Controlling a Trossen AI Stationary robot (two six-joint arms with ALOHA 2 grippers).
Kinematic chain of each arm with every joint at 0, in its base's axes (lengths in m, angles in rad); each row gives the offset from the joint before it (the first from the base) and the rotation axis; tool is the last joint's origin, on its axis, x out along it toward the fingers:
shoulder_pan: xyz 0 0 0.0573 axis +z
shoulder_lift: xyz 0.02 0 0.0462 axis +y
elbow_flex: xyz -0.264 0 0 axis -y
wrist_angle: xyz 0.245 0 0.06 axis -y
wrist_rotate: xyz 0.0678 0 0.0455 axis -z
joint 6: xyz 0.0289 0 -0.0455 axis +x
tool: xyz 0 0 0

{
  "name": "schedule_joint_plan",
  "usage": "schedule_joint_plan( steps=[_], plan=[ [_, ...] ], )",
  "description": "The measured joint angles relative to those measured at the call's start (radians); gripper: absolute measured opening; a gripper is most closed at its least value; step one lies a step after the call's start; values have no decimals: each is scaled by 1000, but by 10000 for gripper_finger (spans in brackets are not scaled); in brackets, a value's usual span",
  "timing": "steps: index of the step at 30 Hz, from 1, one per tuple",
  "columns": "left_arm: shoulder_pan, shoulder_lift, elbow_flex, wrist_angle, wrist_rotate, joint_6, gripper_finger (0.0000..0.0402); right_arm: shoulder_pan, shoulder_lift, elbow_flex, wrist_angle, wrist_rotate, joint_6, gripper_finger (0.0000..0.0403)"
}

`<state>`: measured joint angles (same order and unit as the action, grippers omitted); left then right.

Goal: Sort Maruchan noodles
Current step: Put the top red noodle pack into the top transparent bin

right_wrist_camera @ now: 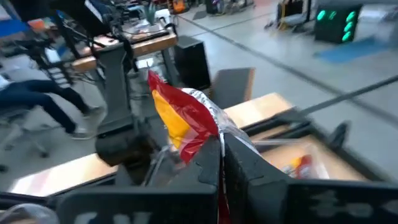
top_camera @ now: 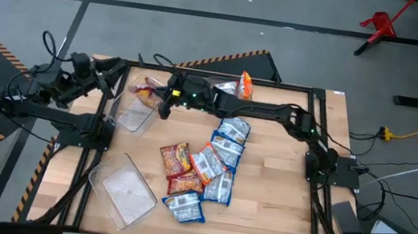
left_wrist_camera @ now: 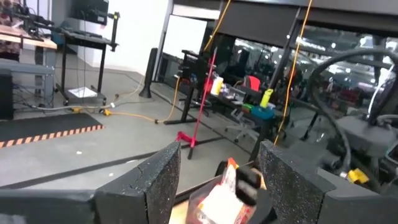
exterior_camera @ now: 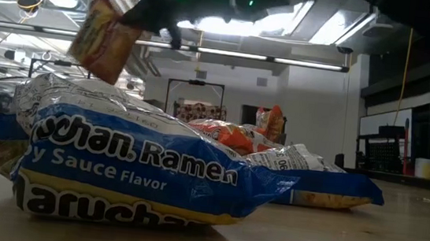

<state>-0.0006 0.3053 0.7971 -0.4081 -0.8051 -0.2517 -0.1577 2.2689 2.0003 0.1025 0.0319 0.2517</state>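
Note:
Several Maruchan packets, blue-and-white and orange, lie in a pile (top_camera: 206,169) mid-table; a blue one (exterior_camera: 131,168) fills the low view. My right gripper (top_camera: 165,105) reaches across to the table's far-left part and is shut on a red-and-yellow packet (right_wrist_camera: 180,118), held above the far clear bin (top_camera: 135,115). An orange packet (right_wrist_camera: 298,165) lies in that bin. My left gripper (left_wrist_camera: 217,186) is open and waits off the table's far-left corner (top_camera: 113,80). My right gripper (right_wrist_camera: 222,163) pinches the red-and-yellow packet by its edge (right_wrist_camera: 208,140) between the two fingers. The packet is lifted clear and hangs tilted below the gripper (exterior_camera: 152,13), its free end (exterior_camera: 104,39) pointing down over the bin.
A second clear bin (top_camera: 128,191) lies at the table's near-left. One orange packet (top_camera: 246,84) stands at the far edge. A black frame runs round the table edge. Bare wood shows on the right half of the table (top_camera: 281,183).

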Motion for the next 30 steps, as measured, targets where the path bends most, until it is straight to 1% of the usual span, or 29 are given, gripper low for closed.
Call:
schedule_joint_plan(
  steps=[8, 11, 14, 17, 21, 24, 26, 28, 30],
  plan=[
    [0, 0, 0, -5, -16, 0, 212, -14, 71, 0, 33, -42, 136, 0],
    [0, 0, 0, -5, -16, 0, 212, -20, 83, 0, 28, -42, 145, 1],
    [0, 0, 0, -5, -16, 0, 212, -27, 83, 0, 34, -42, 145, 11],
    [0, 0, 0, -5, -16, 0, 212, -33, 83, 10, 27, -45, 147, 37],
    [0, 0, 0, -6, -16, 0, 212, -51, 82, 55, 33, -44, 164, 91],
    [0, 0, 0, -9, -16, 0, 212, -73, 82, 99, -4, -57, 160, 129],
    [0, 0, 0, -9, -16, 0, 212, -91, 83, 138, -15, -117, 141, 147],
    [0, 0, 0, -10, -16, 0, 212, -103, 83, 195, -53, -217, 71, 159],
    [0, 0, 0, -13, -10, 0, 212, -110, 82, 264, -158, -288, -34, 166]
  ],
)
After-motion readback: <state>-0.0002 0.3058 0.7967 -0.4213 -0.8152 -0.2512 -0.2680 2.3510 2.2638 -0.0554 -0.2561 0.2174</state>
